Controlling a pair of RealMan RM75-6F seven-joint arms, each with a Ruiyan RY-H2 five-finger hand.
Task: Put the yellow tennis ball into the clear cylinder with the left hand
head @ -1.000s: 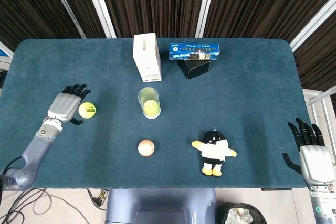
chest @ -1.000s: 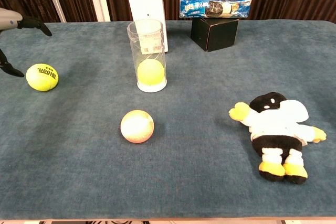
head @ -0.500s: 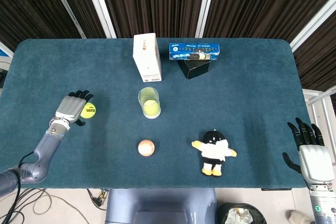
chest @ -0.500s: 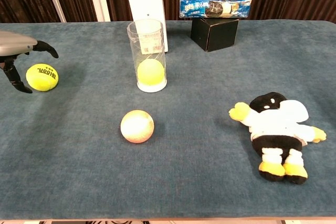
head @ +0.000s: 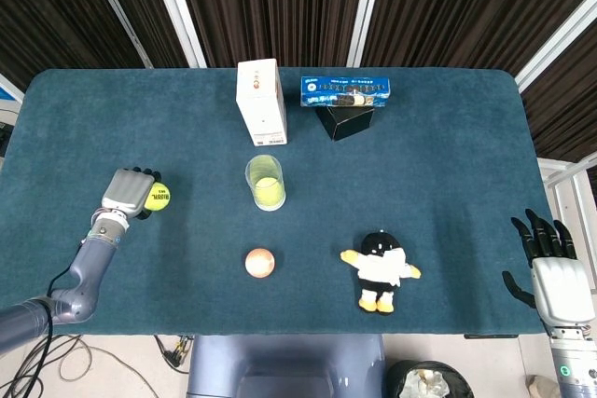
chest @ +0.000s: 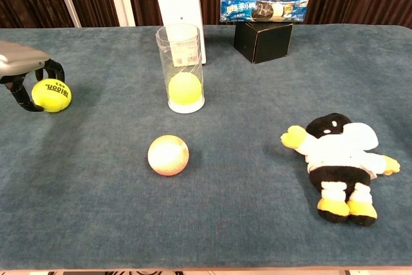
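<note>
A yellow tennis ball (head: 158, 197) (chest: 53, 95) lies on the blue table at the left. My left hand (head: 127, 191) (chest: 21, 67) sits over its left side with fingers and thumb curled around it; the ball still touches the table. The clear cylinder (head: 265, 174) (chest: 179, 46) stands upright at the table's middle, to the right of the ball, with another yellow ball (head: 269, 192) (chest: 185, 88) at its bottom. My right hand (head: 551, 267) hangs at the table's front right corner, fingers spread, holding nothing.
A white carton (head: 261, 100) (chest: 175, 1) stands just behind the cylinder. A blue cookie pack (head: 345, 91) (chest: 264, 6) lies on a black box (head: 347, 121) (chest: 264, 42). A pale orange ball (head: 260, 262) (chest: 168, 154) and a plush penguin (head: 381, 269) (chest: 338, 159) lie nearer the front.
My left hand has dropped onto the tennis ball and its spread fingers have curled in around it. The ball and the right hand stay where they were.
</note>
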